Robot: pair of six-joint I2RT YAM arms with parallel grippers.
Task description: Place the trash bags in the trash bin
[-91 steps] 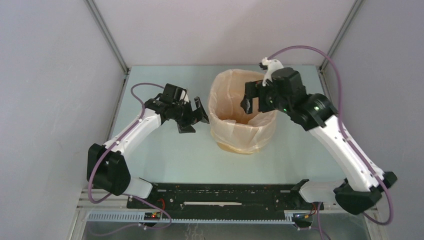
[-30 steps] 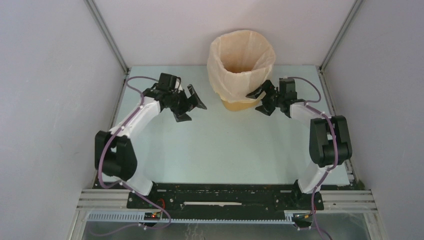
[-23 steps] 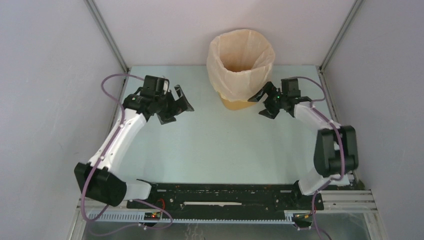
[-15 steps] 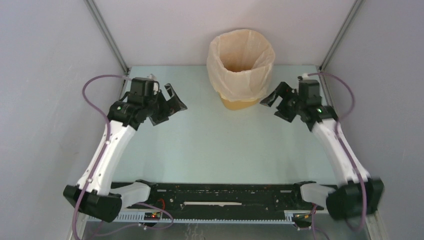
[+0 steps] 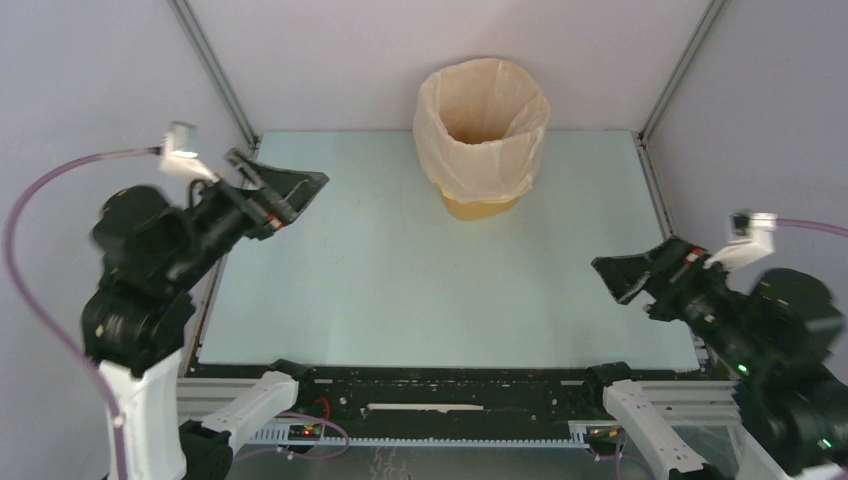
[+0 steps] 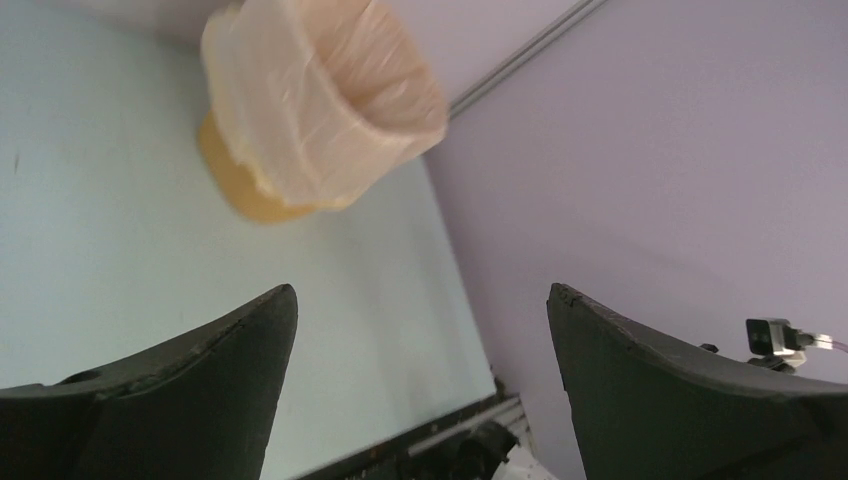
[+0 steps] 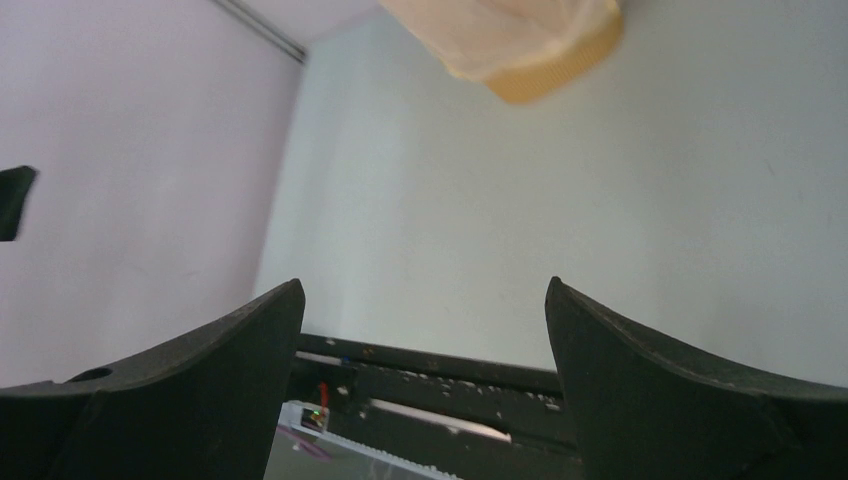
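The yellow-orange trash bin (image 5: pixel 480 207) stands upright at the back middle of the table. The pale cream trash bag (image 5: pixel 483 140) lines it, folded over the rim and hanging down most of the body, so only the bin's base shows. The bag (image 6: pixel 320 100) and bin base (image 6: pixel 235 185) show in the left wrist view, and the bag (image 7: pixel 490 30) and bin base (image 7: pixel 550 70) at the top of the right wrist view. My left gripper (image 5: pixel 310 188) is open and empty, raised at the table's left edge. My right gripper (image 5: pixel 612 275) is open and empty at the right front.
Pale purple walls with metal corner posts (image 5: pixel 215 70) enclose the pale green table (image 5: pixel 400 280). A black rail with wiring (image 5: pixel 440 385) runs along the near edge. The left gripper's tip (image 7: pixel 15 200) shows in the right wrist view.
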